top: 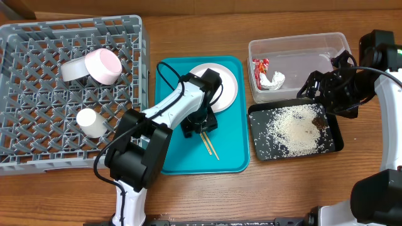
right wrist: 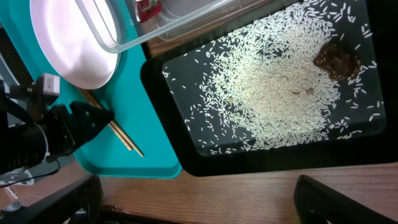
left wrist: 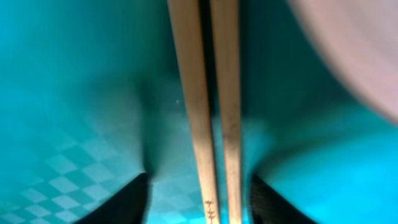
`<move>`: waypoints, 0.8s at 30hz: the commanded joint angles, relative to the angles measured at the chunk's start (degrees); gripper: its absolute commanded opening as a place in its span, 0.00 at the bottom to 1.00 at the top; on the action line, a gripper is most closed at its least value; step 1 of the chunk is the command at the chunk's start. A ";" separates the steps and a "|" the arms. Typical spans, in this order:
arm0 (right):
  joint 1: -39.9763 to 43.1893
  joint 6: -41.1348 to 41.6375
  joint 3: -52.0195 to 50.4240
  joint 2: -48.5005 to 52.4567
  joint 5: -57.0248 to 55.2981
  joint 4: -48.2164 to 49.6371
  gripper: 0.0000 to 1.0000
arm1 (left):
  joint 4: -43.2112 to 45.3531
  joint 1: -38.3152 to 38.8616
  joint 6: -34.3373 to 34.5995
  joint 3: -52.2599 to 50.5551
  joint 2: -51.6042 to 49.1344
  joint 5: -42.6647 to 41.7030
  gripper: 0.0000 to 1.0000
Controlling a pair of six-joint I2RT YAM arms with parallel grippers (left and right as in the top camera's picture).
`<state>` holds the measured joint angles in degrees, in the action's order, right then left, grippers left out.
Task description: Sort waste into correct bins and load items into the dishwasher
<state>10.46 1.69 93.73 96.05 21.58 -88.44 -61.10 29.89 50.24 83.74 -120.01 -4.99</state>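
Two chopsticks lie side by side on teal tray, nearer than plate. Left jaws spread, straddling both: lower fully, then close so you pinch pair together, level. Right jaws spread over black tray.

Wooden surface, warm mid-brown, fills the overhead view out to every edge. Grain runs straight from 9 to 3 o'clock, and a slightly darker band lies along the 12 o'clock edge. A flat tan panel cuts into the 11 o'clock corner; material unclear. A dark strip lies along the 6 o'clock edge. Light is even and diffuse, shadows short and soft-edged. The right wrist view shows the same wood at 6 o'clock, redder, with fine streaks.
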 commanded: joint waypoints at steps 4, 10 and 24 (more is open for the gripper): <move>-0.11 -0.04 0.09 -1.81 -0.11 0.17 1.00 | -2.49 -2.54 -0.96 -0.90 -3.30 2.23 0.22; -0.11 -0.04 0.09 -1.81 -0.11 -0.04 1.00 | -4.07 -7.02 -1.03 -0.87 -3.19 2.19 0.04; -0.11 -0.04 0.09 -1.81 -0.11 -0.15 1.00 | -2.34 -13.22 -15.63 -0.26 3.89 4.33 0.04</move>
<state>10.46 1.67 93.73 96.05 21.61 -88.60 -65.19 17.23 38.79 83.81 -119.59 -5.37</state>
